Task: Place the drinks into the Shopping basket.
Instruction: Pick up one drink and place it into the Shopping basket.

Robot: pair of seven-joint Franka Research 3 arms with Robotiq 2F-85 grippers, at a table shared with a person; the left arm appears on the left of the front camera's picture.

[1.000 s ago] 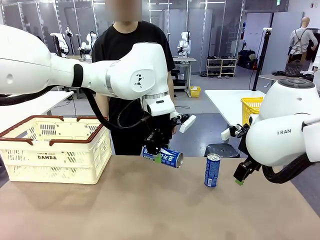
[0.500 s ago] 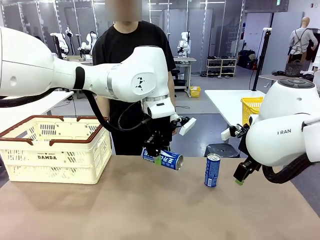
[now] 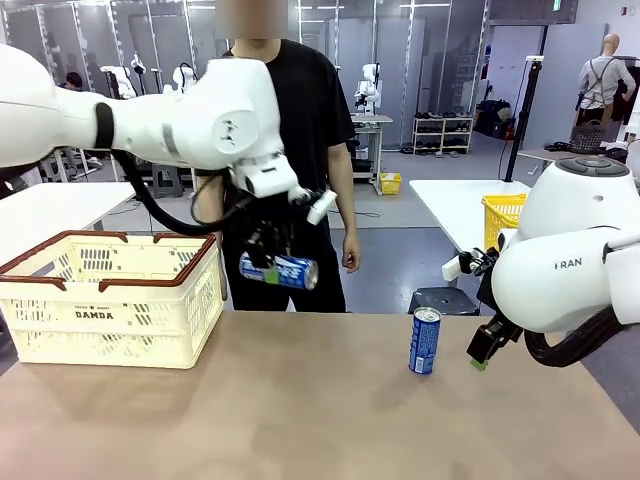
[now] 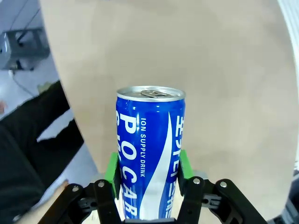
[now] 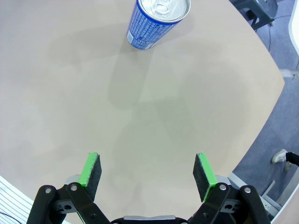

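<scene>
A blue can (image 3: 281, 270) with white markings hangs sideways in the air, my left gripper (image 3: 262, 262) shut on it, just right of the Shopping basket (image 3: 110, 298). In the left wrist view the same blue can (image 4: 149, 149) sits between the green pads (image 4: 111, 168), silver top facing away. A second blue can (image 3: 425, 341) stands upright on the table at the right. My right gripper (image 3: 482, 350) hovers open just right of that can. From the right wrist, the can (image 5: 156, 18) lies ahead of the open gripper (image 5: 148, 173), well beyond its fingertips.
The brown table (image 3: 320, 420) spans the front view. A person in a black shirt (image 3: 290, 110) stands at the far edge, one hand (image 3: 349, 260) hanging near the carried can. A yellow mesh basket (image 3: 500, 218) sits on another table behind.
My left arm has lifted the blue can and carried it left, from near the table's middle toward the basket. The right arm and the standing can have not moved.
</scene>
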